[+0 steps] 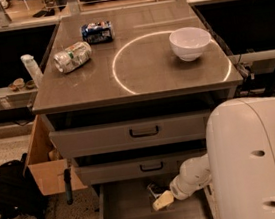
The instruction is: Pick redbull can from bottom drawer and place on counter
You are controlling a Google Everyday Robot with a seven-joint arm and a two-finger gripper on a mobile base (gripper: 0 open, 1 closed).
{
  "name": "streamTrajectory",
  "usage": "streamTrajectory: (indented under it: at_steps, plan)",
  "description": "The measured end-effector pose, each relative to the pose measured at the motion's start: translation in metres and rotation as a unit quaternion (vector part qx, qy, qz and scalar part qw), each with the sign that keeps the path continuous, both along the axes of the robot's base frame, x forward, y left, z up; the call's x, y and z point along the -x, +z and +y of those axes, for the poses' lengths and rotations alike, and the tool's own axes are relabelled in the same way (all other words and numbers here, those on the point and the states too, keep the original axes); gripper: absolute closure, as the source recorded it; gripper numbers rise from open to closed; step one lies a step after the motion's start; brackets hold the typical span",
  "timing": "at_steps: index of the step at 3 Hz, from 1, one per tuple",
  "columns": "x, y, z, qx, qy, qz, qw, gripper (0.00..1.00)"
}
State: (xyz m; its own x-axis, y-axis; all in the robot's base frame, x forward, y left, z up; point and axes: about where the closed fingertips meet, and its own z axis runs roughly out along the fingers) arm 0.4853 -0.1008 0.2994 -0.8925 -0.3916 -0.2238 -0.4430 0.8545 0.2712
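Observation:
The bottom drawer (126,214) is pulled open under the cabinet, and its plain grey floor shows. My gripper (159,197) is low inside it, near the middle, at the end of the white arm (250,162). A small dark and silver shape (152,188) sits right at the gripper's tip. It may be the redbull can, but most of it is hidden. The counter (143,75) above bears a bright white circle.
On the counter are a white bowl (189,42), a dented silver-green can (72,57) and a dark blue can (97,32). Two shut drawer fronts (145,131) are above the open drawer. A cardboard box (46,166) and a black backpack (10,195) are on the floor at left.

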Motion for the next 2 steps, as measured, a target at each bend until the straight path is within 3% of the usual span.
streamTrajectory:
  at_steps: [2]
  plan:
    - [-0.005, -0.017, 0.001, 0.004, -0.016, 0.001, 0.9999, 0.0]
